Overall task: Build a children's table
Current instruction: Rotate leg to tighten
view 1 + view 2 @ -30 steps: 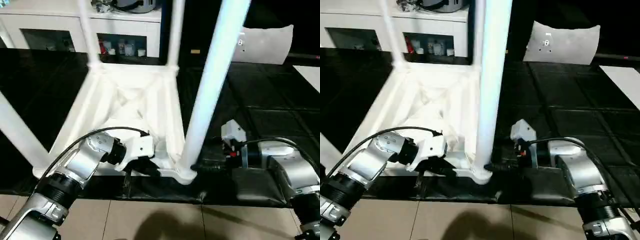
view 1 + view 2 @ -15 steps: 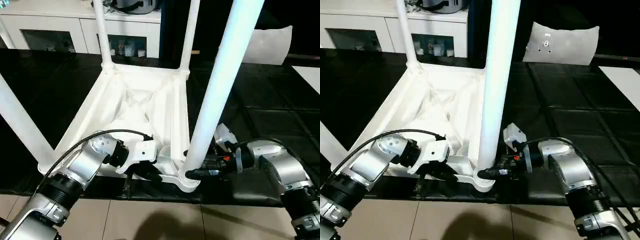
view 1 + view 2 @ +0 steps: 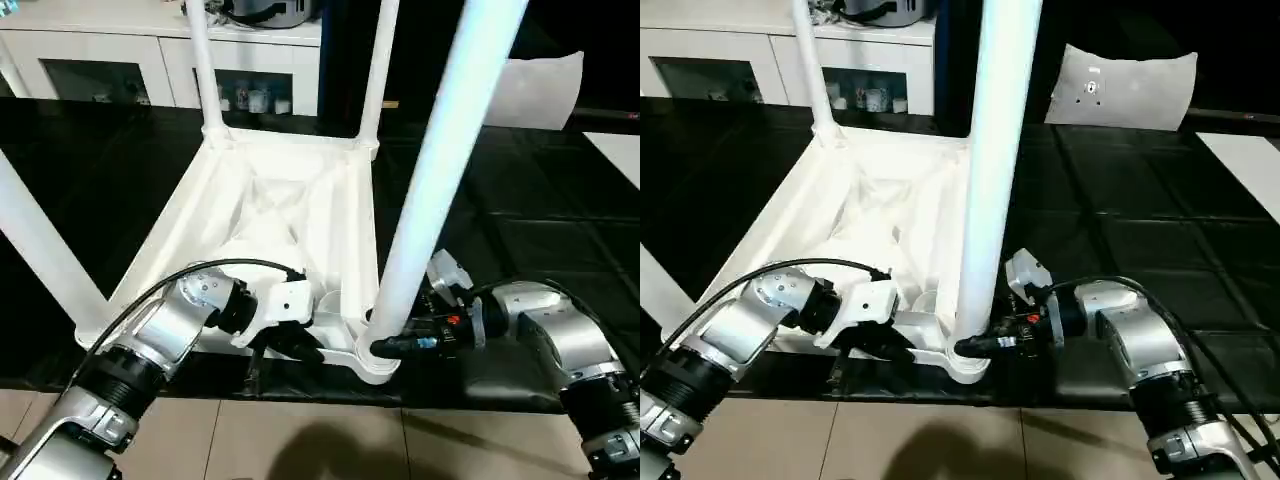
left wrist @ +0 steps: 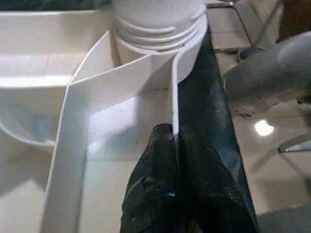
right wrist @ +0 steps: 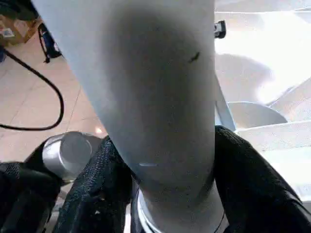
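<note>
The children's table lies upside down, its ribbed white top [image 3: 290,200] on a black surface, with legs standing in the corner sockets. The thick near-right leg [image 3: 430,170] rises out of its socket [image 3: 375,362]. My right gripper [image 3: 385,348] comes in from the right at that leg's base. In the right wrist view its black fingers [image 5: 97,189] press against both sides of the leg [image 5: 150,87]. My left gripper [image 3: 300,345] is shut on the top's thin near rim [image 4: 174,87], just left of the same socket.
Three more legs stand at the far left [image 3: 200,60], far right [image 3: 375,70] and near left [image 3: 40,250]. White cabinets with glass doors [image 3: 100,70] line the back. A grey-white panel [image 3: 540,90] leans at the back right. Tiled floor [image 3: 300,440] lies in front.
My right gripper has swung left from beside the socket to the leg's base and narrowed around it. The left gripper keeps its hold on the rim. The table has shifted slightly.
</note>
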### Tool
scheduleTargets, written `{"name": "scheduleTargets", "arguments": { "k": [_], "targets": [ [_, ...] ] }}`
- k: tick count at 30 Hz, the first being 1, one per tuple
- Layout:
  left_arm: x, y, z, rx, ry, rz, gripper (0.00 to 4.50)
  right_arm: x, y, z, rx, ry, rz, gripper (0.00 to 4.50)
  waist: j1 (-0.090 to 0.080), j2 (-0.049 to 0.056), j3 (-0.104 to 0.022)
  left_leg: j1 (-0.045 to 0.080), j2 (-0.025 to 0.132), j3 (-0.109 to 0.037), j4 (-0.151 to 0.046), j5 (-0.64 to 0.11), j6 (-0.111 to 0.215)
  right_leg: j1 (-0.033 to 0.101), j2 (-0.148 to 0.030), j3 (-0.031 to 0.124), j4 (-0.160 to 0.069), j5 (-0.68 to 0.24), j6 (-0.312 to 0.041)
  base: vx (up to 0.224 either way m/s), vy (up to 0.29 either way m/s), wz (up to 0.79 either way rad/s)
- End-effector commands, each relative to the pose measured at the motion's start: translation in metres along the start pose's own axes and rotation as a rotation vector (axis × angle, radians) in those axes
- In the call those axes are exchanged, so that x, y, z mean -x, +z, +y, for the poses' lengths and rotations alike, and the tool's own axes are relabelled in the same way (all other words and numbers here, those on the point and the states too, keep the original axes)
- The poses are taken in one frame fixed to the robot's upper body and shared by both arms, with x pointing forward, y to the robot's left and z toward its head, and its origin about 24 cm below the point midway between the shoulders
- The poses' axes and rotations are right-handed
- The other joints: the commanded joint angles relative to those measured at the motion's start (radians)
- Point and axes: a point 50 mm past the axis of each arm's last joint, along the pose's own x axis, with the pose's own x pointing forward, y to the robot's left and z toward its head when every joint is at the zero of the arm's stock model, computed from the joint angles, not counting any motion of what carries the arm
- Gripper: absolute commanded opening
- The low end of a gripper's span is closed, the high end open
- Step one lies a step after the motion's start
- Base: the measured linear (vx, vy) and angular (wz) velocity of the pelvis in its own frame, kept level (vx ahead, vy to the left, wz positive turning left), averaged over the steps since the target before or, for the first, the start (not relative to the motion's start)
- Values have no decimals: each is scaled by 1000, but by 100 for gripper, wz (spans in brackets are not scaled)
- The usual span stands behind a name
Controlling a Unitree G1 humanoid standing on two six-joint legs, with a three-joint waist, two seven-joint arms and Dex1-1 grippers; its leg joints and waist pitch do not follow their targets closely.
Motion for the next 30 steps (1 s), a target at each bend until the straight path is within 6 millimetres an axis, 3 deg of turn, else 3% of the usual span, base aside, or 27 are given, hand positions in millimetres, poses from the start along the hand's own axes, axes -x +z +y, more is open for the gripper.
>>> {"name": "scheduleTargets", "arguments": {
  "k": [1, 5, 8, 12, 15, 16, 17, 20, 22, 24, 30],
  "targets": [
    [-4, 18, 10, 6, 67, -47, 0, -8, 7, -1, -47, -70, -79, 209, -8, -10, -61, -10, 69, -27, -71, -23, 57, 72, -95, 92, -93, -347, 21, 0, 0, 0],
    [-8, 28, 31, 92, 258, -96, 0, -24, 10, -8, -44, -268, -97, 209, -18, -12, -60, -7, 55, -24, -68, -51, 22, 70, -91, 80, -114, -442, 78, 0, 0, 0],
    [-13, 36, 42, 152, 352, -135, 0, -34, 13, -14, -62, -394, -101, 206, -37, -12, -64, -17, 55, -30, -68, -51, 17, 78, -92, 74, -115, -432, 98, 0, 0, 0],
    [-25, 58, 61, 215, 528, -181, 0, -56, 19, -29, -136, -704, -74, 204, -66, -10, -70, -21, 55, -33, -67, 9, 35, 74, -89, 81, -98, -321, 55, 0, 0, 0],
    [-29, 62, 64, 213, 574, -175, 0, -62, 23, -32, -104, -766, -89, 204, -66, -9, -77, -25, 58, -35, -62, 65, 54, 78, -95, 89, -79, -224, 17, 0, 0, 0],
    [-31, 63, 65, 209, 583, -172, 0, -63, 25, -32, -94, -769, -109, 252, -65, -8, -79, -24, 64, -37, -61, 99, 76, 78, -98, 93, -68, -160, -12, 0, 0, 0],
    [-32, 63, 65, 208, 587, -170, 0, -63, 26, -32, -89, -772, -121, 265, -65, -7, -80, -23, 69, -36, -59, 124, 99, 75, -101, 97, -59, -101, -44, 0, 0, 0],
    [-35, 61, 64, 203, 578, -153, 0, -63, 28, -33, -76, -792, -157, 271, -64, -7, -80, -20, 73, -35, -56, 158, 141, 75, -105, 101, -47, -32, -98, 0, 0, 0],
    [-33, 57, 62, 198, 568, -143, 0, -58, 28, -33, -71, -808, -176, 301, -63, -9, -80, -20, 74, -34, -55, 171, 157, 76, -105, 102, -42, -10, -116, 0, 0, 0],
    [-31, 53, 61, 183, 559, -136, 0, -53, 28, -33, -62, -820, -186, 317, -61, -10, -76, -21, 70, -30, -55, 152, 161, 75, -106, 103, -46, -35, -116, 0, 0, 0],
    [-21, 37, 55, 131, 502, -113, 0, -24, 19, -31, -8, -786, -176, 367, -52, -11, -72, -24, 66, -27, -57, 85, 140, 75, -101, 100, -63, -150, -55, 0, 0, 0]
  ]
}}
